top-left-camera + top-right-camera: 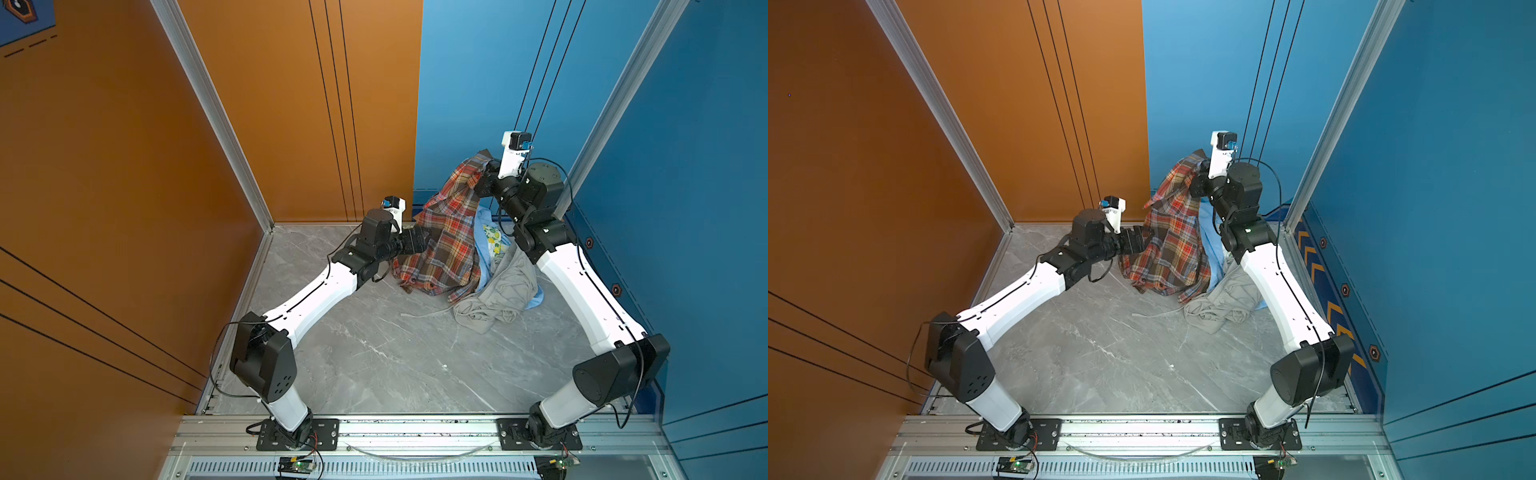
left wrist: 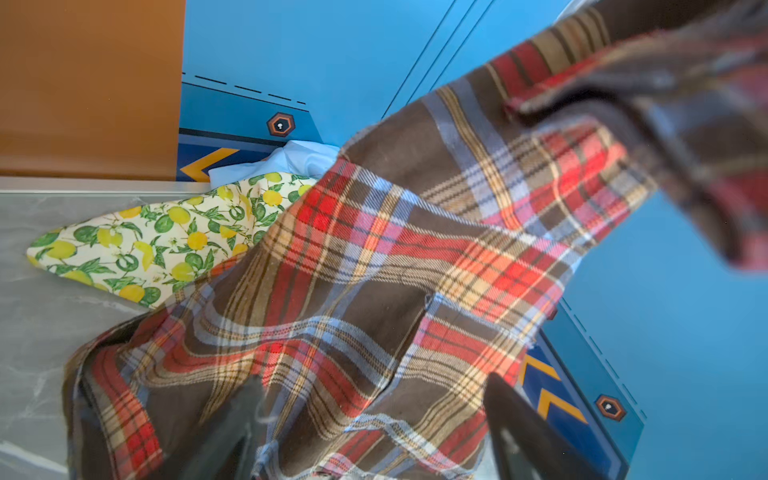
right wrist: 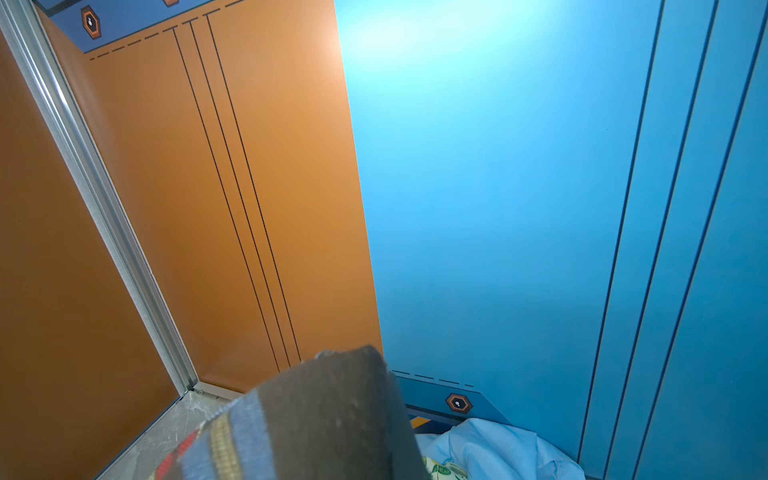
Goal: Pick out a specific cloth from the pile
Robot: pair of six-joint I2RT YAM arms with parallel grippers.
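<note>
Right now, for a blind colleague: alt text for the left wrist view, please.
A red, orange, brown and grey-blue plaid shirt hangs across most of the frame, the dark fingers of the left gripper open around it. Behind, a lemon-print white cloth lies on the grey marble tabletop.

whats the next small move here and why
Probably move the left tool in and close it on the shirt, while the right tool holds it about where it is: the shirt's hem lies on the table against the pile, and the left tool is open, so it can take hold too.

No readable text, orange chevron marks [image 2: 205, 161] on blue wall [image 2: 332, 50]
</note>
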